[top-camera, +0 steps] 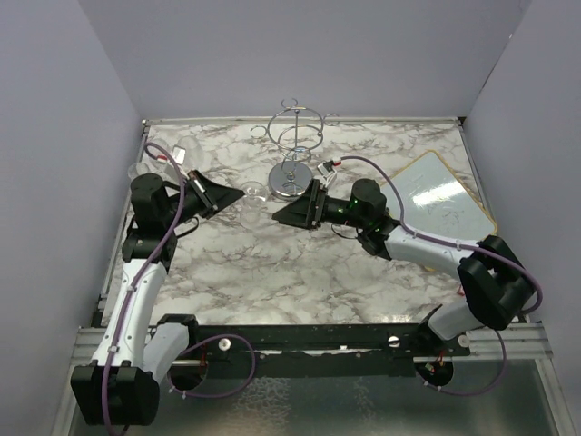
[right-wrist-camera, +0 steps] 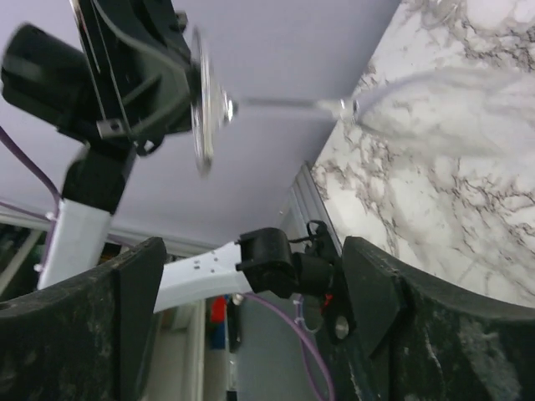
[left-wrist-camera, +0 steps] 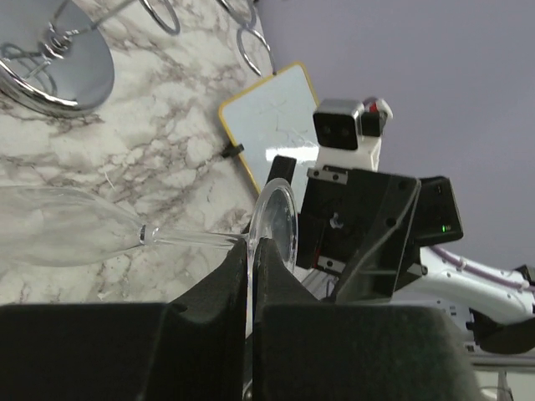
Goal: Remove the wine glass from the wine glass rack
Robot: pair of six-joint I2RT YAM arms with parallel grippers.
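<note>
Off the wine glass rack (top-camera: 289,180), just in front of its base, the wine glass (left-wrist-camera: 75,227) hangs inverted, stem near upright, bowl toward open worktop (top-camera: 300,263), foot pinched in the left gripper (left-wrist-camera: 252,251), the right gripper (right-wrist-camera: 252,267) gaping empty alongside.

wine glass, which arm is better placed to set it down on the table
Left. The left claw is shut on the foot of the wine glass, which is clear of the rack. The right claw is open and empty.

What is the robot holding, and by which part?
The left gripper pinches the wine glass by its round foot; the right gripper holds nothing.
</note>
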